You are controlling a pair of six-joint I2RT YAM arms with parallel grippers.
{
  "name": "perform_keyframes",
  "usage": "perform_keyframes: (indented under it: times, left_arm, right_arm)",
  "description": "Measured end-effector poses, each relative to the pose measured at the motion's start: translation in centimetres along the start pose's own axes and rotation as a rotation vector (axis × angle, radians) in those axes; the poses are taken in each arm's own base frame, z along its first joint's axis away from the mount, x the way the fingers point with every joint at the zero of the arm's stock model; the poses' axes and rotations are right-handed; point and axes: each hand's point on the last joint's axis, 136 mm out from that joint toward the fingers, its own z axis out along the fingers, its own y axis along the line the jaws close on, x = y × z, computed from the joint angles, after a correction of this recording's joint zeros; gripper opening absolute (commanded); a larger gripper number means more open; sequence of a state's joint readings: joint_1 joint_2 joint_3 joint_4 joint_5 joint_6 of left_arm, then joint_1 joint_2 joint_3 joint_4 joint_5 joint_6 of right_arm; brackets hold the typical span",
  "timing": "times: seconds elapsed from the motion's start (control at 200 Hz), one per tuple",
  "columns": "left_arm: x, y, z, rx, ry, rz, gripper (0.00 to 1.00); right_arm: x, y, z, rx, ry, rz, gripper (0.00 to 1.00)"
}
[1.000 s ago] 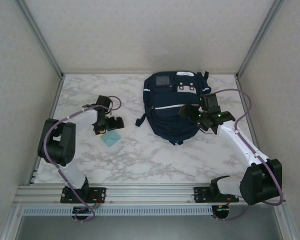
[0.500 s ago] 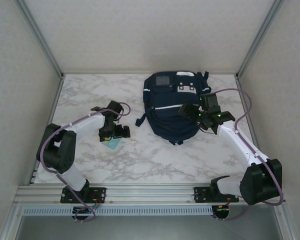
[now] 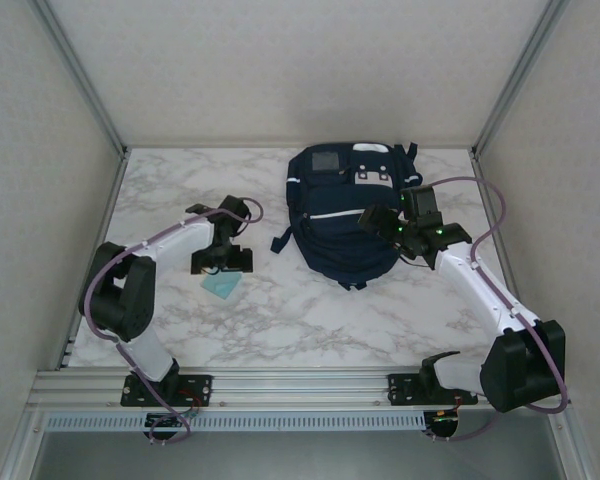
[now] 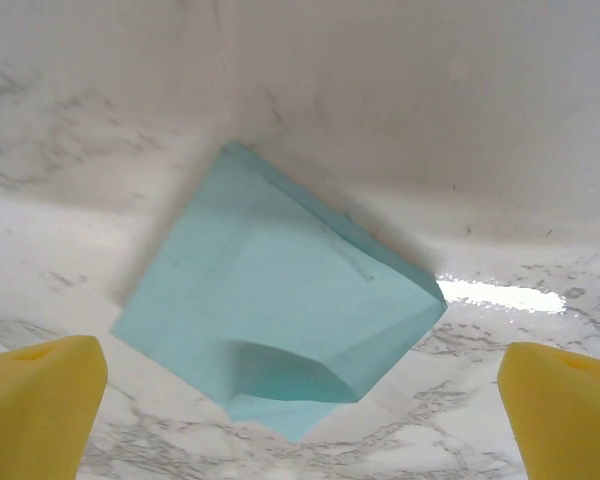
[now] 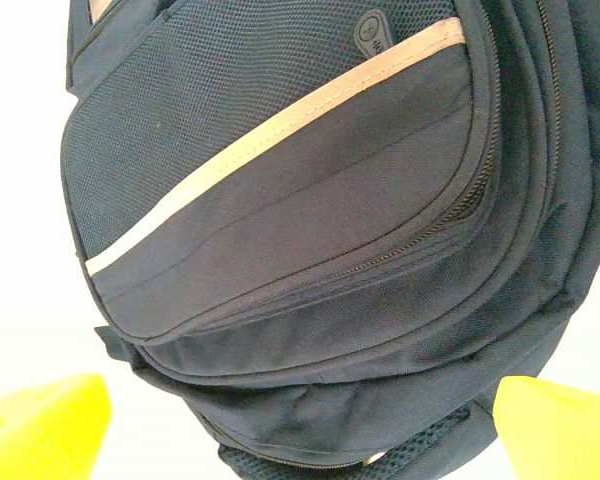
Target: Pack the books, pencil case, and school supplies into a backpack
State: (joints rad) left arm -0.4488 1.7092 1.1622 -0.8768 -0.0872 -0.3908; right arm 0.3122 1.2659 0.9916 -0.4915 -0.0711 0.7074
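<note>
One loose item on the table (image 3: 310,310) afaict: the small blue pad (image 4: 280,300). It lies flat on the marble, well left of the backpack (image 3: 340,220), turned corner-on like a diamond. One corner near the camera looks a bit bent or lifted, can't say more than that.

Left gripper (image 3: 220,261) hangs right above the pad, a touch to its far side in the top view. Its yellow fingertips (image 4: 40,400) are spread wide apart, one on either side of the pad, touching nothing, so nothing is grabbed yet.

Right gripper (image 3: 378,222) sits over the right half of the backpack, also spread wide w/ empty fingertips (image 5: 40,420), not gripping fabric or a zip pull. The bag lies on its back at the far side of the table, front pockets up. The zips I can make out from the right wrist cam look closed, but whether the main opening is open I can't tell.

Progress, imo: no books or pencil case lying around the bag, so prob. packed already, tho that's a guess since the inside is hidden. To do: pick up the pad, carry it over, get it into the bag, and maybe zip up.
</note>
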Motion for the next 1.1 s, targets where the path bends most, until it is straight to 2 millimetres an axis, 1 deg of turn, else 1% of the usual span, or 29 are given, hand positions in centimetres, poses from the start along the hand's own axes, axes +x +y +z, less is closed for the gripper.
perform_keyframes:
  times: [0.11,0.33,0.425,0.526,0.591,0.626,0.721,0.781,0.861,0.911,0.981,1.016,1.101]
  left_arm:
    - [-0.1,0.4,0.2,-0.023,-0.001,0.049,1.0]
    - [0.5,0.6,2.9,-0.039,0.088,0.145,1.0]
    - [0.6,0.5,3.7,-0.032,0.108,0.171,1.0]
    - [0.6,0.4,3.9,-0.008,0.121,0.175,1.0]
    - [0.6,0.4,4.0,0.007,0.13,0.172,0.97]
    - [0.6,0.3,4.0,0.015,0.135,0.172,0.93]
    - [0.7,0.0,3.9,0.03,0.141,0.167,0.84]
    - [0.7,-0.2,3.9,0.041,0.146,0.158,0.76]
    - [0.8,-0.5,3.8,0.059,0.15,0.133,0.72]
    - [0.5,-0.7,3.6,0.065,0.144,0.114,0.71]
    - [-0.3,-1.2,3.0,0.082,0.123,0.084,0.72]
    - [-0.9,-1.6,2.4,0.098,0.104,0.065,0.75]
    - [-2.9,-2.7,0.3,0.148,0.033,0.015,0.77]
  right_arm:
    - [0.0,0.1,0.0,-0.004,0.0,0.012,0.99]
    - [0.0,0.1,0.0,-0.005,-0.002,0.018,0.99]
    - [-0.1,0.1,-0.1,-0.007,-0.007,0.019,0.99]
    - [-0.3,0.3,-0.6,-0.016,-0.018,0.019,0.99]
    - [-0.4,0.5,-1.0,-0.025,-0.028,0.018,0.99]
    - [-0.5,0.5,-1.1,-0.028,-0.032,0.018,0.99]
    - [-0.5,0.7,-1.5,-0.038,-0.041,0.014,0.99]
    - [-0.5,0.8,-1.5,-0.048,-0.042,0.008,0.99]
    - [-0.3,1.2,-1.3,-0.07,-0.035,-0.005,0.99]
    - [-0.1,1.5,-1.2,-0.087,-0.029,-0.02,0.99]
    - [0.5,2.7,-1.1,-0.128,-0.012,-0.056,0.99]
    - [0.9,3.4,-0.9,-0.154,-0.001,-0.078,0.99]
    - [2.1,5.5,-0.5,-0.221,0.031,-0.134,0.99]
